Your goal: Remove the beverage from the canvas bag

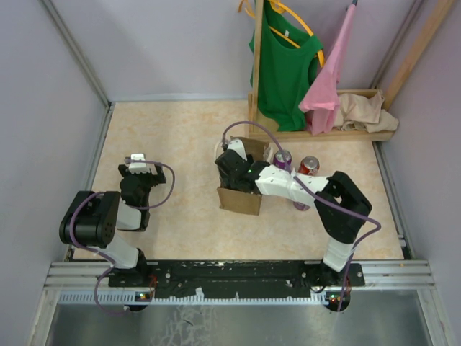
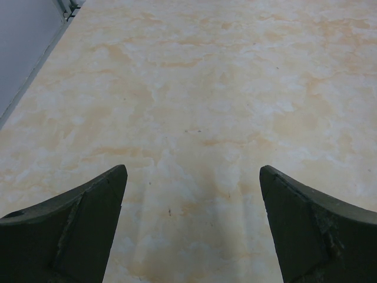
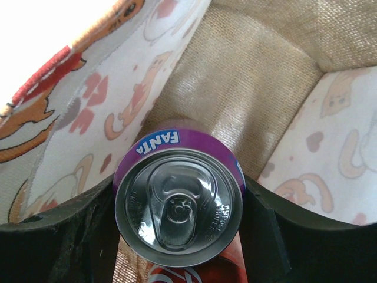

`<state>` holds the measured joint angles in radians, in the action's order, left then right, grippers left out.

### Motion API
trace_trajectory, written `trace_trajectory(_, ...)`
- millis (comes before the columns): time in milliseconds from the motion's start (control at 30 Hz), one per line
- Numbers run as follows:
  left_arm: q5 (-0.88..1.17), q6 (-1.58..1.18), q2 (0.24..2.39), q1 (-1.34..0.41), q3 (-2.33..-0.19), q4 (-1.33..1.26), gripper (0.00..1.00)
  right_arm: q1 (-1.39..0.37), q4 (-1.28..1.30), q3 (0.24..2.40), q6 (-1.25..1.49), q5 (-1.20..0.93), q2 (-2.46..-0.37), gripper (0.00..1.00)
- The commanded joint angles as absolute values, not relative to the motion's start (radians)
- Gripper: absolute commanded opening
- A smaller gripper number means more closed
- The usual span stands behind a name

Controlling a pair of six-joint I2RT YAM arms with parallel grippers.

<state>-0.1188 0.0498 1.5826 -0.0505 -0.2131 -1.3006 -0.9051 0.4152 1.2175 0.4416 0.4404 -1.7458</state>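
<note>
The tan-brown canvas bag [image 1: 241, 200] stands at the table's middle. My right gripper [image 1: 236, 171] reaches down into it from the right. In the right wrist view the gripper [image 3: 179, 215] is shut on a purple Fanta can [image 3: 178, 203], one finger on each side, inside the bag's printed lining [image 3: 76, 118]. A red can [image 3: 177, 276] lies just below the purple one. My left gripper [image 1: 137, 167] is open and empty over bare table at the left; its fingers [image 2: 82, 230] show wide apart.
Three cans, two purple [image 1: 282, 158] and one red [image 1: 309, 166], stand on the table right of the bag. A wooden rack [image 1: 317, 130] with green and pink garments and a beige cloth stands at the back right.
</note>
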Motion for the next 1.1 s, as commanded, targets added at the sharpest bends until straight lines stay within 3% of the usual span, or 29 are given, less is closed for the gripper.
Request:
trace_trajectory(0,-0.115,0.054,1.595,-0.056,-0.226,-1.318,1.00,-0.908,0.471,1.304,0.377,0.514,-1.690,0.00)
trace_trajectory(567,-0.114,0.055,1.596,-0.055,-0.225,-1.318,1.00,-0.907,0.491,1.498,0.218,0.622,-1.422,0.00)
trace_trajectory(1067,-0.114,0.055,1.595,-0.056,-0.226,-1.318,1.00,-0.899,0.596,1.577,0.174,1.049,-1.199,0.00)
